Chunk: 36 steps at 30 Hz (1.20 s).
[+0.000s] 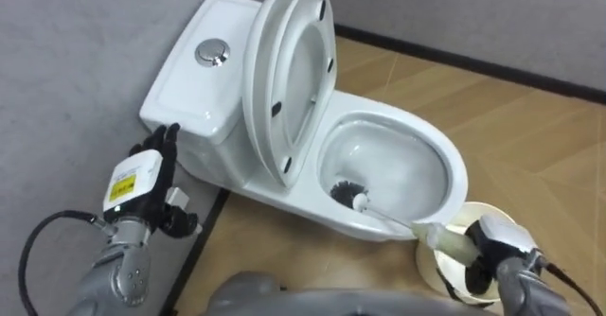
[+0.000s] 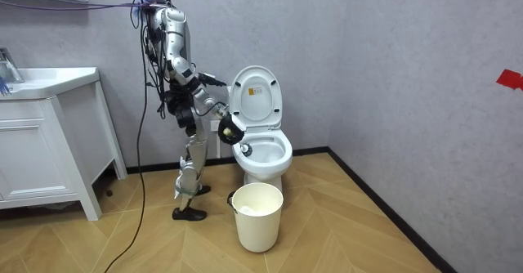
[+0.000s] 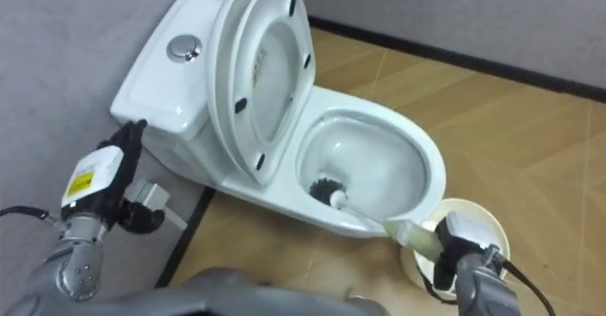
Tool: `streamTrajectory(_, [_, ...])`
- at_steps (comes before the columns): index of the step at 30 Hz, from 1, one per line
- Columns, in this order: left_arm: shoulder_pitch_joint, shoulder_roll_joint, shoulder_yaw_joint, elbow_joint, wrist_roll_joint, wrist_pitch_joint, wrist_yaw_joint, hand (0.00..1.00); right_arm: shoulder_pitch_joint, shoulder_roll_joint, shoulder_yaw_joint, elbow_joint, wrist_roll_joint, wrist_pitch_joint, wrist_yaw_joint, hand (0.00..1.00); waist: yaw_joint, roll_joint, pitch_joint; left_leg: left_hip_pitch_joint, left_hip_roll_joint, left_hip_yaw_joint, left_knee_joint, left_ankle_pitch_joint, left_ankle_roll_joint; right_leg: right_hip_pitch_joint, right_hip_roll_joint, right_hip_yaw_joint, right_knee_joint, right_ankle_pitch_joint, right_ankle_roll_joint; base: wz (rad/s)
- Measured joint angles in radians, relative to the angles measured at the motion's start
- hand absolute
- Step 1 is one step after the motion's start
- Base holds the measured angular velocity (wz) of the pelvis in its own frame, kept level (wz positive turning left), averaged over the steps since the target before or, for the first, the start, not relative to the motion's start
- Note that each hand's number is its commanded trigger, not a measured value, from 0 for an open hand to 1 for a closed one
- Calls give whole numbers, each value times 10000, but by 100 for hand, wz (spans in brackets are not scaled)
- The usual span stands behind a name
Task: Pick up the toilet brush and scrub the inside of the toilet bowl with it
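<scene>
The white toilet (image 1: 456, 169) stands against the grey wall with its lid and seat (image 1: 284, 70) raised. A toilet brush has its black bristle head (image 1: 348, 191) down inside the bowl at the near left side. Its white handle (image 1: 390, 222) slants out over the rim to the lower right. My right hand (image 1: 490, 248) is shut on the end of that handle, above a white bucket (image 1: 466, 214). My left hand (image 1: 142, 179) is at the lower left beside the tank (image 1: 204, 70), its fingers straight and holding nothing.
In the room view I stand at the toilet's (image 2: 265, 154) left side, with the bucket (image 2: 258, 216) on the wooden floor in front of it. A white vanity cabinet with a sink (image 2: 41, 142) stands at the room view's left. A dark skirting runs along the walls.
</scene>
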<state>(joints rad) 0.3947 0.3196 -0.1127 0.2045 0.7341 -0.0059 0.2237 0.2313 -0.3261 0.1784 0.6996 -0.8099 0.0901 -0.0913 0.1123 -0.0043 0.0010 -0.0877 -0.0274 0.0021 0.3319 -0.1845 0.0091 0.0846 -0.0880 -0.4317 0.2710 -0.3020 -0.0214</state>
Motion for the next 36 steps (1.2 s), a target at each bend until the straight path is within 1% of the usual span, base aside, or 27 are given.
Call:
streamTrajectory(1, [107, -6, 84, -5, -5, -1, -1, 0, 36, 15, -67, -4, 221, -67, 6, 100, 18, -2, -1, 83, 3, -6, -60, 1, -1, 83, 28, 1, -109, 10, -6, 0])
streamTrajectory(2, [174, -27, 148, -5, -4, -1, -1, 0, 43, 19, -72, -8, 317, -79, 9, 100, 20, -54, 26, 144, 0, -10, -98, 2, -2, 140, 33, 10, -153, 11, -8, -3])
streamTrajectory(3, [335, -93, 278, -3, -5, 2, -8, 0, 48, 31, -76, -15, 546, -112, 14, 100, 18, -72, 29, 262, -9, -7, -164, 1, -2, 234, 36, 34, -176, 11, -8, -6])
streamTrajectory(6, [678, -387, 517, 82, -186, 33, -17, 0, 50, 136, -180, 6, 829, -150, 10, 100, 14, -106, 17, 518, -29, -23, -333, 1, -3, 454, 42, 95, -329, 21, 10, -6])
streamTrajectory(8, [815, -523, 588, 213, -427, 121, -58, 0, 49, 297, -347, 11, 1005, -148, 7, 100, 9, -183, 13, 668, -30, -25, -519, 2, -4, 518, 58, 182, -339, 21, 11, -2])
streamTrajectory(9, [877, -624, 665, 335, -559, 192, -126, 0, 48, 438, -509, 27, 1101, -136, -32, 100, -6, -257, 10, 761, -28, -31, -658, 16, -28, 540, 69, 237, -344, 21, 12, 4])
streamTrajectory(10, [845, -701, 712, 554, -572, 302, -223, 0, 55, 514, -541, 50, 1391, -129, -171, 100, -18, -353, 16, 777, -26, -31, -691, 17, -30, 541, 85, 335, -350, 21, 12, 3])
streamTrajectory(11, [841, -722, 729, 667, -581, 348, -276, 0, 73, 536, -540, 52, 1513, -130, -222, 100, -10, -404, 10, 791, -25, -14, -717, 18, -30, 541, 97, 448, -356, 22, 12, 0])
streamTrajectory(12, [801, -744, 779, 970, -681, 433, -435, 0, 140, 565, -541, 36, 1763, -131, -358, 100, -12, -487, -4, 834, -26, 7, -776, 10, -43, 551, 127, 665, -374, 23, 11, 3])
streamTrajectory(13, [724, -751, 807, 1471, -755, 485, -495, 0, 191, 611, -567, 129, 1867, -144, -576, 100, -23, -536, -2, 861, -29, 8, -781, -4, -67, 598, 175, 853, -435, 36, 7, 3])
streamTrajectory(14, [671, -769, 840, 1843, -756, 505, -510, 0, 197, 669, -639, 296, 1902, -158, -716, 100, -23, -587, 5, 876, -30, 8, -790, -12, -79, 631, 203, 938, -509, 51, 4, -3])
streamTrajectory(15, [447, -839, 894, 2492, -761, 687, -560, 0, 220, 791, -787, 550, 2164, -125, -901, 100, -56, -553, -16, 934, -23, 62, -798, -38, -116, 690, 217, 1132, -585, 70, -4, -9])
streamTrajectory(16, [410, -951, 947, 2940, -760, 949, -616, 0, 222, 888, -971, 682, 2395, -75, -1094, 100, -111, -554, -30, 992, -16, 154, -827, -51, -132, 760, 224, 1278, -682, 122, 18, -13])
streamTrajectory(17, [427, -1035, 1008, 3134, -760, 1053, -639, 0, 251, 908, -1065, 730, 2551, -72, -1169, 100, -140, -534, -36, 1011, -12, 188, -835, -52, -131, 761, 222, 1324, -685, 139, 26, -11])
streamTrajectory(18, [432, -1185, 1126, 3503, -775, 1234, -723, 0, 294, 931, -1316, 806, 2874, -60, -1281, 100, -308, -505, -28, 1020, -25, 194, -834, -52, -130, 763, 212, 1340, -685, 158, 51, -12])
streamTrajectory(19, [383, -1244, 1144, 3843, -782, 1361, -847, 0, 334, 942, -1593, 994, 3238, -82, -1472, 100, -419, -470, -13, 1075, -28, 261, -867, -55, -124, 759, 195, 1488, -681, 173, 73, -16])
streamTrajectory(20, [377, -1289, 1214, 4018, -778, 1387, -877, 0, 333, 950, -1695, 1152, 3373, -81, -1583, 100, -436, -453, -15, 1156, -25, 292, -943, -54, -123, 760, 200, 1630, -676, 178, 74, -32])
streamTrajectory(21, [283, -1415, 1470, 4476, -778, 1392, -898, 0, 327, 972, -1896, 1424, 3472, -59, -1809, 100, -496, -438, -11, 1294, -20, 318, -1034, -56, -120, 769, 220, 1847, -654, 179, 73, -40])
streamTrajectory(22, [103, -1451, 1554, 5011, -864, 1474, -929, 0, 356, 999, -2095, 1582, 3542, -36, -2007, 100, -594, -410, 1, 1404, -12, 437, -1084, -60, -112, 810, 256, 1909, -649, 187, 80, -35])
streamTrajectory(23, [68, -1452, 1591, 5239, -954, 1509, -994, 0, 454, 1001, -2151, 1645, 3617, -47, -2117, 100, -631, -384, 23, 1466, -4, 479, -1120, -66, -103, 833, 264, 1996, -655, 197, 84, -27])
streamTrajectory(24, [-57, -1474, 1684, 5519, -1065, 1556, -1078, 0, 480, 1012, -2211, 1955, 3768, -86, -2260, 100, -744, -341, 55, 1560, 16, 531, -1139, -91, -68, 857, 280, 2118, -663, 199, 87, -23])
streamTrajectory(26, [-108, -1489, 1701, 5684, -1153, 1620, -1189, 0, 613, 1112, -2220, 2126, 4052, -84, -2322, 100, -862, -328, 34, 1638, 64, 658, -1188, -134, -57, 833, 277, 2386, -665, 198, 89, -32])
streamTrajectory(28, [-143, -1546, 1704, 5728, -1151, 1698, -1289, 0, 681, 1411, -2218, 2387, 4518, -145, -2471, 100, -919, -262, 25, 1716, 168, 922, -1269, -148, -56, 730, 374, 2761, -666, 282, 81, -42])
streamTrajectory(29, [-168, -1572, 1714, 5770, -1148, 1713, -1296, 0, 700, 1485, -2225, 2415, 4549, -148, -2491, 100, -947, -245, 19, 1732, 179, 970, -1273, -148, -56, 718, 388, 2817, -666, 301, 85, -31])
streamTrajectory(31, [-277, -1808, 1913, 6041, -1149, 1775, -1306, 0, 774, 1690, -2228, 2451, 4598, -162, -2576, 100, -1104, -173, -24, 1840, 182, 1134, -1320, -163, -30, 721, 432, 2978, -651, 330, 114, -22])
streamTrajectory(33, [-342, -1916, 1912, 6123, -1149, 1825, -1307, 0, 797, 1781, -2227, 2526, 4678, -187, -2577, 100, -1167, -131, -28, 1914, 202, 1313, -1347, -181, -4, 711, 441, 3143, -654, 352, 136, -24])
streamTrajectory(36, [-500, -1946, 1910, 6240, -1157, 1825, -1312, 0, 786, 1840, -2223, 2722, 4755, -267, -2577, 100, -1208, -123, -31, 1965, 197, 1403, -1351, -230, 17, 710, 440, 3273, -665, 371, 165, -16])
